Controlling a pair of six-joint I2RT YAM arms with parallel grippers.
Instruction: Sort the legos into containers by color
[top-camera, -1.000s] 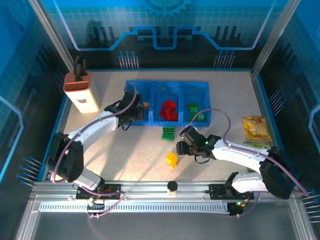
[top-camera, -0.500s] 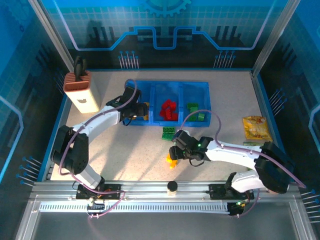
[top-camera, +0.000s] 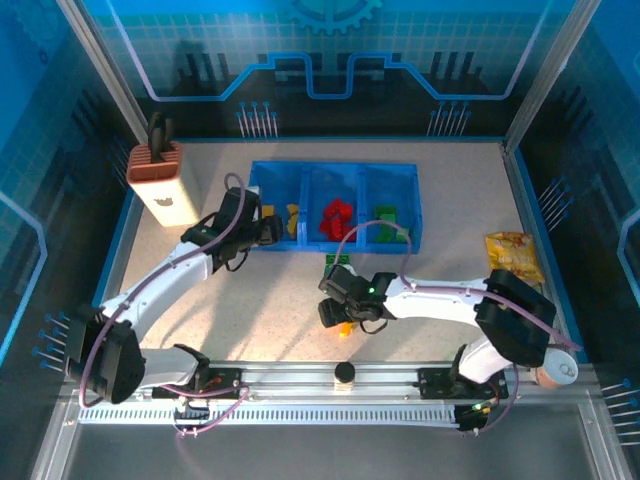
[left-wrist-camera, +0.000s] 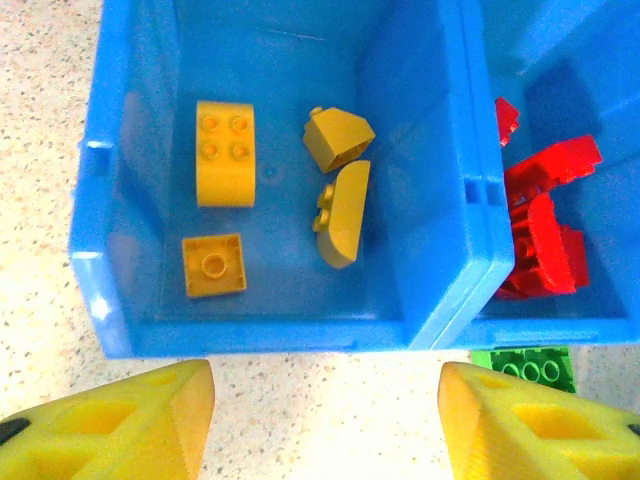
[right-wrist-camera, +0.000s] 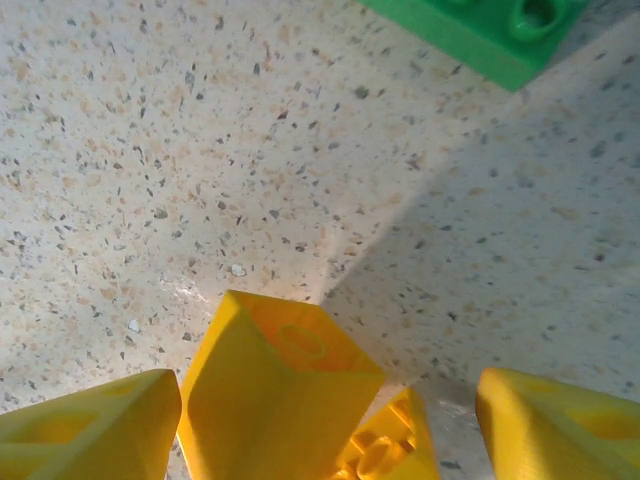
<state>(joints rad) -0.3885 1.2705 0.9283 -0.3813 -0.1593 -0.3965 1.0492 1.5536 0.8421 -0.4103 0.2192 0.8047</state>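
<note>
**brickfan:** Left gripper (left-wrist-camera: 325, 400) has its fingers apart with nothing between them, hanging just off the bin (left-wrist-camera: 430, 200)'s near wall. At 12 o'clock the left compartment holds four yellow bricks (left-wrist-camera: 225, 150). The red bricks (left-wrist-camera: 540, 230) sit next door at 2 o'clock.

**yam_guy:** And the right gripper (right-wrist-camera: 330, 420)?

**brickfan:** Spread wide too. It straddles a loose yellow brick (right-wrist-camera: 270, 380) on the table (right-wrist-camera: 200, 150) without squeezing it, there's a gap on one side. A green brick (right-wrist-camera: 480, 30) lies at 1 o'clock, apart from it.
</note>
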